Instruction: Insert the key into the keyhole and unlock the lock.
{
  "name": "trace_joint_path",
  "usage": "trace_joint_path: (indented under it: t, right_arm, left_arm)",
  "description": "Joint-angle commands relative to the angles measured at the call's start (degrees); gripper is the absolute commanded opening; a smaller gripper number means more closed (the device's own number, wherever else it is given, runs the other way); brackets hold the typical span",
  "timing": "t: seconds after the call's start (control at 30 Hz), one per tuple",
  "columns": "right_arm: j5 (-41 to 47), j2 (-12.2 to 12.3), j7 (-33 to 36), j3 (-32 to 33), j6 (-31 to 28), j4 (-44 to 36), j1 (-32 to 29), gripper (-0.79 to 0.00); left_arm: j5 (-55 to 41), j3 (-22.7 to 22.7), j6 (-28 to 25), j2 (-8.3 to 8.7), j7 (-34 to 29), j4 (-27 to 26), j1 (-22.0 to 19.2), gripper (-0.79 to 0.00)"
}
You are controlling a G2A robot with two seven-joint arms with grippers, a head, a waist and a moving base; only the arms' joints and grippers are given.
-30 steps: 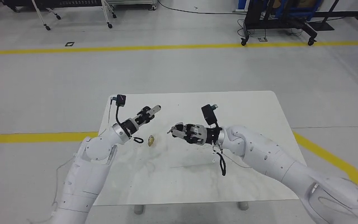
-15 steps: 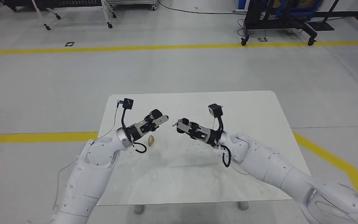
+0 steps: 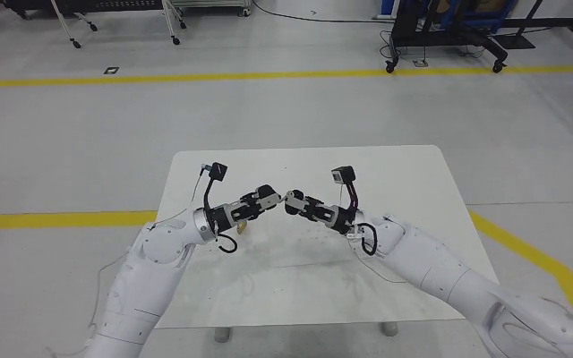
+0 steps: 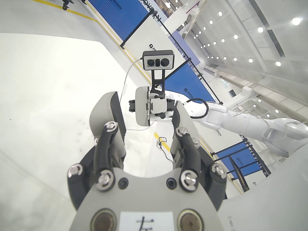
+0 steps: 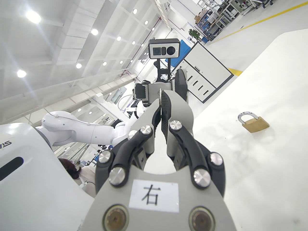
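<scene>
A brass padlock [image 5: 253, 122] with a silver shackle lies flat on the white table [image 3: 412, 179]; from above the padlock [image 3: 242, 225] peeks out beside the left arm. My right gripper [image 5: 160, 98] is shut on the key [image 5: 160, 92], a thin metal sliver sticking out past its pads. It hovers above the table at mid-centre [image 3: 290, 199]. My left gripper [image 3: 268, 194] faces it tip to tip, open, with the right gripper's nose [image 4: 144, 109] between the spread fingers [image 4: 115, 111]. The left gripper [image 4: 146, 108] holds nothing.
The padlock sits on the table below and to the left of the two meeting grippers. Bare tabletop [image 3: 295, 277] stretches in front and to the right. The table's front edge [image 3: 313, 322] is near the robot.
The left arm has swung toward the right one above the table. The left gripper moved right, the right gripper moved slightly right with the key, and their tips now meet. The padlock stayed put.
</scene>
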Motion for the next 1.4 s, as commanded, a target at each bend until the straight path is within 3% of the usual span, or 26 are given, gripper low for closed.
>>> trace_joint_path:
  t: [0.0,0.1,0.5,0.53,0.6,0.63,1.07,1.1,1.13,1.17,1.37]
  right_arm:
    - [0.66,-0.32,0.98,0.49,-0.05,0.48,-0.18,-0.785]
    - [1.21,-0.77,2.11,1.29,-0.05,1.14,-0.47,-0.785]
    - [2.21,-2.18,6.24,4.46,0.61,2.24,-1.66,-0.785]
    - [2.21,-2.29,6.5,4.73,0.64,2.32,-1.77,-0.785]
    - [2.19,-2.48,7.12,5.22,0.8,2.46,-1.96,-0.785]
    - [2.25,-2.58,7.34,5.47,0.84,2.51,-2.12,-0.785]
    - [2.45,-3.65,11.44,8.41,0.98,2.67,-3.58,-0.785]
    - [2.25,-3.71,11.87,8.6,1.05,2.82,-3.64,-0.443]
    - [2.08,-3.75,12.32,8.79,1.37,2.94,-3.66,-0.154]
    - [2.11,-3.79,12.59,9.05,1.44,2.96,-3.77,0.0]
    - [1.0,-3.22,12.06,12.71,-0.42,4.5,-4.44,0.0]
  left_arm:
    - [-0.05,0.11,-0.1,0.06,0.09,-0.05,-0.02,-0.422]
    - [-0.3,0.28,-0.24,0.17,-0.22,-0.16,-0.05,-0.483]
    - [1.19,1.2,-0.13,0.58,-0.11,-0.63,-0.07,-0.514]
    - [1.26,1.24,-0.17,0.61,-0.11,-0.65,-0.1,-0.557]
    - [1.29,1.32,-0.2,0.68,0.0,-0.65,-0.11,-0.739]
    - [1.3,1.36,-0.17,0.71,0.03,-0.63,-0.11,-0.785]
    - [2.12,2.15,0.27,1.05,0.8,-0.5,-0.32,-0.785]
    - [2.12,2.17,0.28,1.08,0.92,-0.48,-0.35,-0.785]
    - [2.08,2.15,0.31,1.1,1.03,-0.45,-0.39,-0.785]
    - [1.99,2.06,0.32,1.14,1.21,-0.44,-0.44,-0.785]
    - [1.64,1.08,-0.17,1.44,2.24,-0.41,-0.52,-0.785]
